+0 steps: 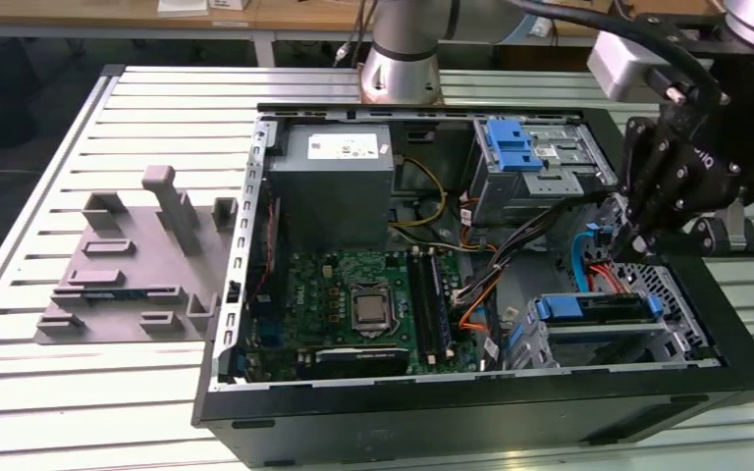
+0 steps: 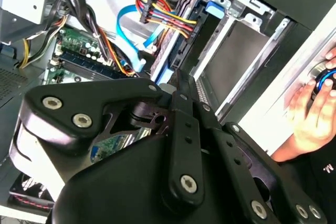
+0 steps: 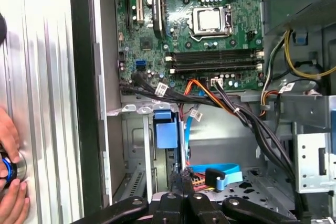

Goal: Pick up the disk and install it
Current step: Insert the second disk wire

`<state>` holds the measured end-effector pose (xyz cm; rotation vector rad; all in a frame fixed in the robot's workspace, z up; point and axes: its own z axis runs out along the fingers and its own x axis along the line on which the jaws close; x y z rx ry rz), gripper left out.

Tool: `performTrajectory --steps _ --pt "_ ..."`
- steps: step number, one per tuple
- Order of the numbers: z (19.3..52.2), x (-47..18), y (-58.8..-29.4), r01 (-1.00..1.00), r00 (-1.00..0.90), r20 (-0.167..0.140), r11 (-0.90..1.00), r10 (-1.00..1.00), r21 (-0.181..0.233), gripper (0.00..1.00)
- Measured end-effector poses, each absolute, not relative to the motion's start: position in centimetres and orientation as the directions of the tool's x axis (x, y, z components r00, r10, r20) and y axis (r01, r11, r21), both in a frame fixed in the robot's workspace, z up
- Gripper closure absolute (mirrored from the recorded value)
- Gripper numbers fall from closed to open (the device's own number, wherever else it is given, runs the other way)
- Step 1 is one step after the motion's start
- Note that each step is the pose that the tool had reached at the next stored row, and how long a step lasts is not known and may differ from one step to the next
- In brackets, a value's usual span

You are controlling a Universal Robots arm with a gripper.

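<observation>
The disk (image 1: 597, 308) sits edge-up inside the lower drive cage of the open computer case (image 1: 482, 412), at the exterior view's right. Its blue bracket tab (image 3: 167, 129) stands out in the first wrist view, and the tab (image 2: 217, 8) also shows in the second wrist view. My black gripper (image 1: 619, 255) hangs just above that cage, next to the blue and orange cables. In both wrist views its fingers (image 3: 176, 182) lie close together with nothing between them, and the gripper (image 2: 178, 77) is clear of the disk.
A grey fixture block (image 1: 134, 265) with upright posts stands on the slatted table at the exterior view's left. Inside the case are the power-supply box (image 1: 338, 186), the motherboard (image 1: 364, 304) and cable bundles (image 3: 231, 108). A person's hand (image 3: 10, 182) rests on the table beside the case.
</observation>
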<state>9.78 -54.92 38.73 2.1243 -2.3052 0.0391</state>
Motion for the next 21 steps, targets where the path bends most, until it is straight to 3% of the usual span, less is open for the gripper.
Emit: performTrajectory --steps 10,19,21 --pt "39.3 9.5 -52.6 -0.997 -0.082 0.027 0.081 -0.996 -0.015 0.89" --pt "39.2 9.5 -52.2 -0.997 -0.082 0.028 0.081 -0.996 -0.015 0.89" --pt "39.1 9.5 -52.1 -0.997 -0.082 0.030 0.081 -0.996 -0.016 0.83"
